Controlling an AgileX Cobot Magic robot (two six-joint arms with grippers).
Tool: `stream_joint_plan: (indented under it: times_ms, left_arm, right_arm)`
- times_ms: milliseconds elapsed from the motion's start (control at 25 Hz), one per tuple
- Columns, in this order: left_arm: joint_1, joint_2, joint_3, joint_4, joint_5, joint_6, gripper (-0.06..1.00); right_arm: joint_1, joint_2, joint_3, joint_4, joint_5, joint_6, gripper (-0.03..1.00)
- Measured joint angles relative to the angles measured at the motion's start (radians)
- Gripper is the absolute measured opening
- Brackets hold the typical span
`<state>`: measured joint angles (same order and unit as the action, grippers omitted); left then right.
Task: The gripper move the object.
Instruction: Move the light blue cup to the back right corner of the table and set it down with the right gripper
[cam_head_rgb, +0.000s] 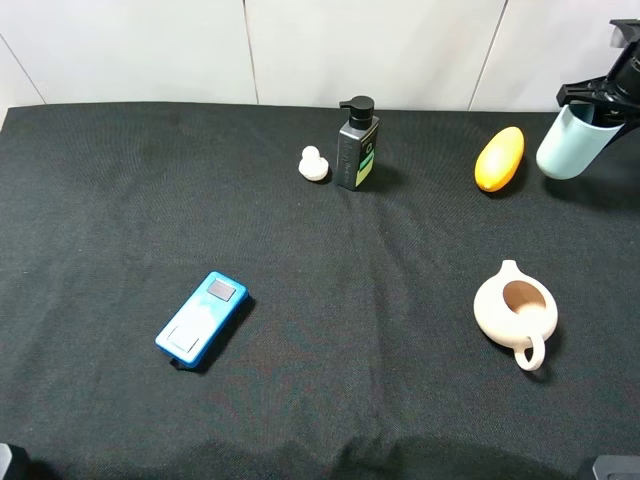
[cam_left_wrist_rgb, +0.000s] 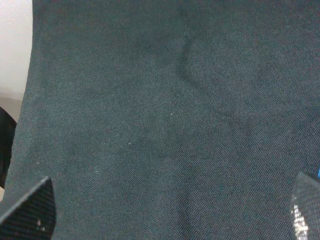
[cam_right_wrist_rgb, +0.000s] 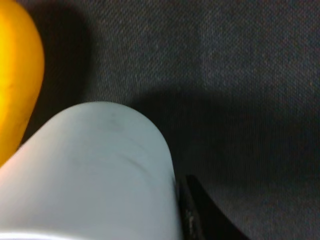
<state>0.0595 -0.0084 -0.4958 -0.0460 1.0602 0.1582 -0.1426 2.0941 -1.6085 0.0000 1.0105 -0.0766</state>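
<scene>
My right gripper (cam_head_rgb: 603, 100) is at the far right back of the table, shut on the light blue-teal cup (cam_head_rgb: 572, 140). It holds the cup tilted and lifted off the black cloth, with the cup's closed end pointing down and to the left. In the right wrist view the cup (cam_right_wrist_rgb: 90, 170) fills the lower left, and one black finger (cam_right_wrist_rgb: 200, 215) lies against its side. My left gripper (cam_left_wrist_rgb: 170, 210) is open and empty over bare black cloth. Its two fingertips (cam_left_wrist_rgb: 30, 210) show wide apart at the picture's corners. In the exterior view it is out of sight.
A yellow-orange oval fruit (cam_head_rgb: 499, 158) lies just left of the cup and also shows in the right wrist view (cam_right_wrist_rgb: 17, 75). A black pump bottle (cam_head_rgb: 356, 145) and a small white piece (cam_head_rgb: 314, 164) stand at the back middle. A beige handled pot (cam_head_rgb: 515, 312) sits front right, a blue flat device (cam_head_rgb: 201, 318) front left.
</scene>
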Motion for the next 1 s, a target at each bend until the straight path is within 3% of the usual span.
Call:
stream_joint_plan:
  times_ms: [1000]
  left_arm:
    - [0.0, 0.0, 0.0, 0.0, 0.0, 0.0, 0.99]
  right_arm:
    - [0.0, 0.056, 0.0, -0.019, -0.054, 0.001, 0.03]
